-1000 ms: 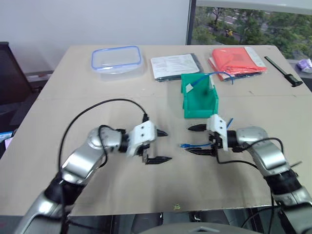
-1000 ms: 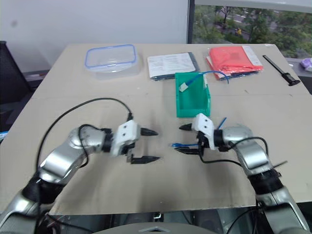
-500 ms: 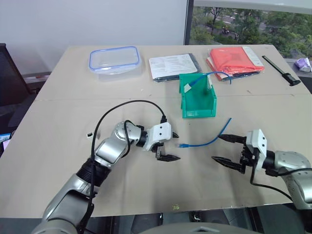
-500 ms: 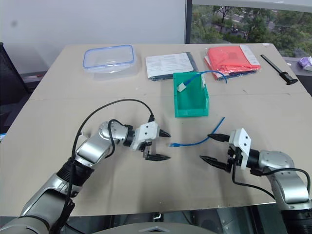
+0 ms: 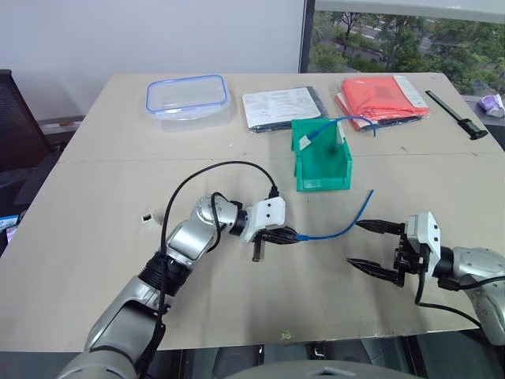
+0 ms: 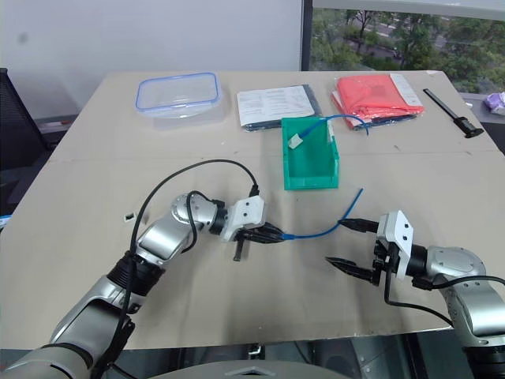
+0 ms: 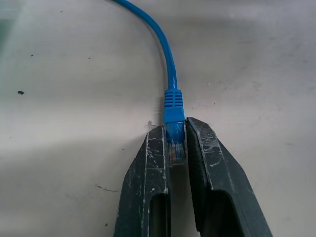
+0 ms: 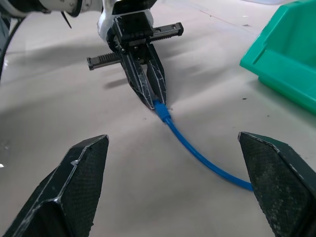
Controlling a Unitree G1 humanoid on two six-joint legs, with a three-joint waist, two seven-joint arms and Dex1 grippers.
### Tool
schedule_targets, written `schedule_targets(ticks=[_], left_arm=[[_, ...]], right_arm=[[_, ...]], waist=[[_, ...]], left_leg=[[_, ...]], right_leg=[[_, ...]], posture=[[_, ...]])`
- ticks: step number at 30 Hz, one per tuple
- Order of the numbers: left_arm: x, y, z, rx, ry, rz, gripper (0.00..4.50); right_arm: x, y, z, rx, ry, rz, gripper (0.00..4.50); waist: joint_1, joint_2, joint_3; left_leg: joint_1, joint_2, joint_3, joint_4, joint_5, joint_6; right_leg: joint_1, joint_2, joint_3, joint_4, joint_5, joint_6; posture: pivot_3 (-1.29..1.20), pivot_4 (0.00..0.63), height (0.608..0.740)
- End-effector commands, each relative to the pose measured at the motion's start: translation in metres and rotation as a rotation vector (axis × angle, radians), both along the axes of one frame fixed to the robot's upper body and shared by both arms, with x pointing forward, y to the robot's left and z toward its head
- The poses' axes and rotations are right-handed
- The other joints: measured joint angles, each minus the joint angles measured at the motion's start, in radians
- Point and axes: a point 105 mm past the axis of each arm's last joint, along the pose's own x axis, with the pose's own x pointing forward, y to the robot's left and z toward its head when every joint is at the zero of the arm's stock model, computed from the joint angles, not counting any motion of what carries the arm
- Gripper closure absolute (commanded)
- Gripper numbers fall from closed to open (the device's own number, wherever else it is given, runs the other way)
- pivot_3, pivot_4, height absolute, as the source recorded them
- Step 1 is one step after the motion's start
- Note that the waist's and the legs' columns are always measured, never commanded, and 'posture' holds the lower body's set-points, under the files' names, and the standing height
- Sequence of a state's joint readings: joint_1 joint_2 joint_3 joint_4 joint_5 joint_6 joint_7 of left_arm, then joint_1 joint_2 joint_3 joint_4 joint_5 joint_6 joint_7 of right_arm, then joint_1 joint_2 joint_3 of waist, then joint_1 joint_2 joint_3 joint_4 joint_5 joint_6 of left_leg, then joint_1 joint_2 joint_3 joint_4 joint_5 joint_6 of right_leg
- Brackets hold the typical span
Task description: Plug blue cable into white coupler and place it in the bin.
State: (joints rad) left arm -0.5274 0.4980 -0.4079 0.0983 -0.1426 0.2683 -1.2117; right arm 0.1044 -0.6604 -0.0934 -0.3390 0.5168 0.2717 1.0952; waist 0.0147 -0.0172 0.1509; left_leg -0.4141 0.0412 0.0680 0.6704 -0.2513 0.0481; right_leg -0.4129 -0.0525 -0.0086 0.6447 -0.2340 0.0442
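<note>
The blue cable (image 5: pixel 339 227) lies curved on the table in front of the bin (image 5: pixel 322 167), a green one with a tall back wall. My left gripper (image 5: pixel 289 235) is shut on the cable's clear plug (image 7: pixel 176 149) at its near-left end, fingertips low on the table. My right gripper (image 5: pixel 355 243) stands open to the right of the cable, holding nothing, with the cable's far end just above its upper finger. A tiny white block with a dark hole, the white coupler (image 5: pixel 146 216), sits alone on the table far to the left.
Inside the bin rests another blue cable with a white block end (image 5: pixel 306 140). Along the back stand a clear blue-rimmed food box (image 5: pixel 188 96), papers (image 5: pixel 282 106), a red folder (image 5: pixel 383 96) and a black tool (image 5: pixel 458 114).
My left gripper moved right to the cable's plug and shut on it. My right gripper drew back to the right and stays open.
</note>
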Motion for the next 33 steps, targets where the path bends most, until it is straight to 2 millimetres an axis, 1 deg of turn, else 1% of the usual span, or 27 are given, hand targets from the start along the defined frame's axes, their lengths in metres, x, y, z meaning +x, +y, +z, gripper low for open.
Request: schedule_targets(ticks=[1, 3, 5, 10, 14, 17, 20, 26, 27, 33], left_arm=[[-0.004, -0.017, 0.043, -0.285, 0.147, 0.058, 4.45], [-0.01, -0.022, 0.055, -0.388, 0.266, 0.062, 4.45], [-0.015, -0.023, 0.059, -0.435, 0.351, 0.073, 4.45], [-0.028, -0.025, 0.073, -0.554, 0.56, 0.06, 4.45], [-0.031, -0.025, 0.074, -0.566, 0.62, 0.068, 4.45], [-0.031, -0.026, 0.075, -0.573, 0.633, 0.077, 4.45], [-0.031, -0.028, 0.075, -0.574, 0.639, 0.079, 4.5], [-0.03, -0.03, 0.074, -0.566, 0.639, 0.079, 4.5], [-0.03, -0.03, 0.074, -0.565, 0.639, 0.078, 4.5], [-0.031, -0.028, 0.074, -0.571, 0.635, 0.063, 4.5]], right_arm=[[-0.015, 0.013, 0.006, 0.157, 0.194, 0.0, 0.37], [-0.025, 0.017, 0.005, 0.218, 0.299, 0.016, 0.37], [-0.027, 0.021, 0.009, 0.285, 0.362, 0.011, 0.37], [-0.007, 0.03, 0.031, 0.464, 0.348, -0.07, 0.37], [-0.001, 0.038, 0.05, 0.606, 0.362, -0.069, 0.37], [-0.003, 0.045, 0.054, 0.628, 0.374, -0.057, 0.37], [-0.002, 0.049, 0.056, 0.641, 0.379, -0.058, 1.21], [-0.002, 0.054, 0.058, 0.638, 0.385, -0.042, 4.18], [-0.002, 0.054, 0.059, 0.642, 0.385, -0.043, 4.43], [-0.003, 0.055, 0.061, 0.65, 0.386, -0.019, 4.43]], waist=[[0.0, 0.0, 0.0], [-0.001, 0.0, 0.0], [-0.004, 0.0, 0.0], [-0.01, 0.0, 0.0], [-0.003, 0.0, 0.0], [-0.001, 0.0, 0.0], [-0.002, 0.0, 0.0], [-0.002, 0.0, 0.0], [-0.003, 0.0, 0.0], [-0.002, 0.0, 0.0]], left_leg=[[0.0, 0.0, -0.001, 0.0, 0.0, 0.0], [-0.001, 0.002, -0.002, 0.0, 0.0, 0.0], [0.0, 0.001, -0.002, 0.0, 0.0, 0.0], [0.002, 0.001, -0.004, 0.001, 0.0, 0.0], [0.002, 0.0, -0.005, 0.001, 0.0, 0.0], [0.001, 0.0, -0.005, 0.001, 0.0, 0.0], [0.0, -0.001, -0.005, 0.001, 0.0, 0.0], [0.0, -0.001, -0.005, 0.001, 0.0, 0.0], [0.0, -0.001, -0.005, 0.001, 0.0, 0.0], [0.0, -0.001, -0.005, 0.001, 0.0, 0.0]], right_leg=[[0.0, 0.0, 0.0, 0.0, 0.0, 0.0], [0.0, -0.001, -0.001, 0.0, 0.0, 0.0], [0.001, -0.001, -0.001, 0.0, 0.0, 0.0], [0.001, 0.0, -0.001, 0.004, 0.0, 0.0], [0.001, 0.0, -0.001, 0.004, 0.0, 0.0], [0.001, 0.0, -0.001, 0.003, 0.0, 0.0], [0.001, 0.0, -0.002, 0.002, 0.0, 0.0], [0.001, 0.0, -0.001, 0.002, 0.0, 0.0], [0.001, 0.0, -0.001, 0.002, 0.0, 0.0], [0.001, 0.0, -0.001, 0.002, 0.0, 0.0]], posture=[[0.0, 0.15, 0.74], [0.0, 0.15, 0.74], [0.0, 0.15, 0.74], [0.0, 0.15, 0.74], [0.0, 0.15, 0.74], [0.0, 0.15, 0.74], [0.0, 0.15, 0.74], [0.0, 0.15, 0.74], [0.0, 0.15, 0.74], [0.0, 0.15, 0.74]])
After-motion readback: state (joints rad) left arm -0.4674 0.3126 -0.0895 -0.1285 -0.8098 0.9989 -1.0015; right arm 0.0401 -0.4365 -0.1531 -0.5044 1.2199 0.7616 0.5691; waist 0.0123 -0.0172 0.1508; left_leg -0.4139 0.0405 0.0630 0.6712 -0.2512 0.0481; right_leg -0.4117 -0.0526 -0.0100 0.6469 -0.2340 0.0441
